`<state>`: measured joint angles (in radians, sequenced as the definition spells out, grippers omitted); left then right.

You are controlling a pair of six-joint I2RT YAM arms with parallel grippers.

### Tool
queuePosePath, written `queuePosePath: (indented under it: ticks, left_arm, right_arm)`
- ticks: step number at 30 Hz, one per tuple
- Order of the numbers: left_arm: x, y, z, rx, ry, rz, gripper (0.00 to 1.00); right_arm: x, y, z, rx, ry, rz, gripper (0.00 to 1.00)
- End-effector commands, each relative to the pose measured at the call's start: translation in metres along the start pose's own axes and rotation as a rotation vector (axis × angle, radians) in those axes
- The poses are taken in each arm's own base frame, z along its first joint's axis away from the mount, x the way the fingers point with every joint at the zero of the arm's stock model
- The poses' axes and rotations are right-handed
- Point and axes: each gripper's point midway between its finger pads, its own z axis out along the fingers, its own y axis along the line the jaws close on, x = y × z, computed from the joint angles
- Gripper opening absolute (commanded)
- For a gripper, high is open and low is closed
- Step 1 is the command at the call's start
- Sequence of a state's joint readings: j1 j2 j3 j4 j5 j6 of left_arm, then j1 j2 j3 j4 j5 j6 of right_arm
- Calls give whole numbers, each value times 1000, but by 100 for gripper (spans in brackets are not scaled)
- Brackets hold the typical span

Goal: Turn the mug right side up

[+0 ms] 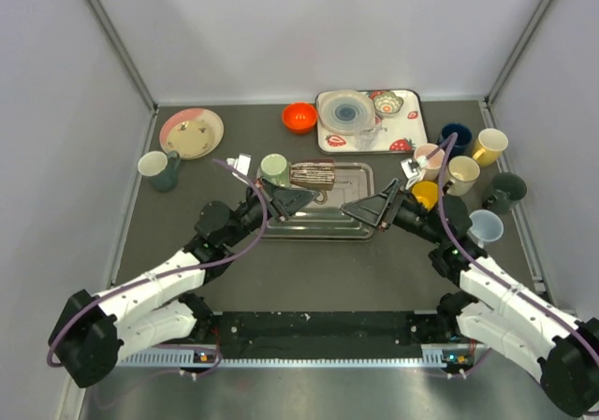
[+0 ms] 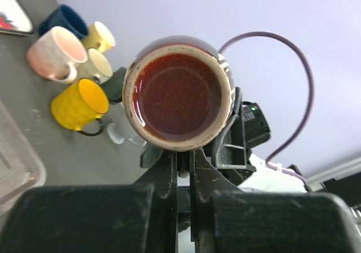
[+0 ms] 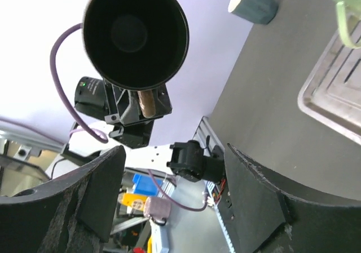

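The brown mug is off the bench, held in the air on its side above the metal tray, about halfway turned. Tipping it upright and setting it down is not yet done. The left gripper has its jaws narrowed on the mug, seemingly at its handle. The right gripper has wide, empty jaws just to the mug's right.

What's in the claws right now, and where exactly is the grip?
The left claw holds the brown mug by its handle, pinched between both fingers, with the mug tipped on its side. The right claw is open and holds nothing.
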<state>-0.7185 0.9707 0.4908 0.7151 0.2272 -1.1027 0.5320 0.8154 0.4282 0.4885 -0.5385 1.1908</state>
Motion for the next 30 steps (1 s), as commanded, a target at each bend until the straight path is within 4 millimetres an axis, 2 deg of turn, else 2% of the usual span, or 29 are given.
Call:
queuePosePath:
  ticks: [1,7,11,20,30]
  left_arm:
    - [-17,-56,-2,233,-46,2,0]
    - [-7,-50,4,222,6,-1,0]
    - [-6,-44,5,201,10,5,0]
    - [-2,-47,5,206,27,4,0]
    - [4,-46,3,204,40,-5,0]
  right_arm:
    - [-1,46,8,-150,34,-66,70]
    - [-5,54,17,-170,30,-89,60]
    - [-8,62,23,-171,34,-127,57]
    - [-11,54,33,-147,43,-126,51]
    - [-13,51,39,-136,43,-119,38]
